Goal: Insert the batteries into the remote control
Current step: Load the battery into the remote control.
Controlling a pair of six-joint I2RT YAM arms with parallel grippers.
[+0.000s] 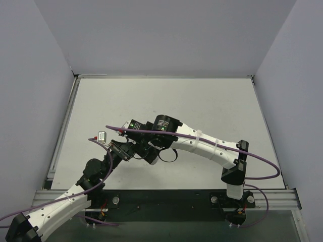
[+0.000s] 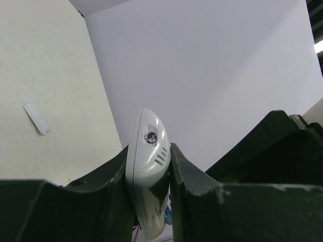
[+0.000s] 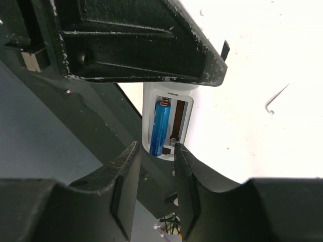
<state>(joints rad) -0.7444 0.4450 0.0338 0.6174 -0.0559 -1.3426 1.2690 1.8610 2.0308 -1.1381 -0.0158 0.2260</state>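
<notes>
My left gripper (image 2: 149,166) is shut on the white remote control (image 2: 146,166) and holds it on edge above the table. In the right wrist view the remote's back (image 3: 169,123) faces the camera with its battery compartment open. One blue battery (image 3: 161,128) lies in the left slot. The right slot (image 3: 177,123) is empty and shows a brown strip and a spring. My right gripper (image 3: 156,151) is open and empty, its tips just below the compartment. The second battery is out of view. In the top view both grippers meet mid-table, left gripper (image 1: 122,149) and right gripper (image 1: 140,151).
A small white battery cover (image 2: 36,118) lies flat on the table beyond the tips of the left gripper. Grey walls (image 1: 166,35) enclose the table on three sides. Purple cables (image 1: 151,132) loop over both arms.
</notes>
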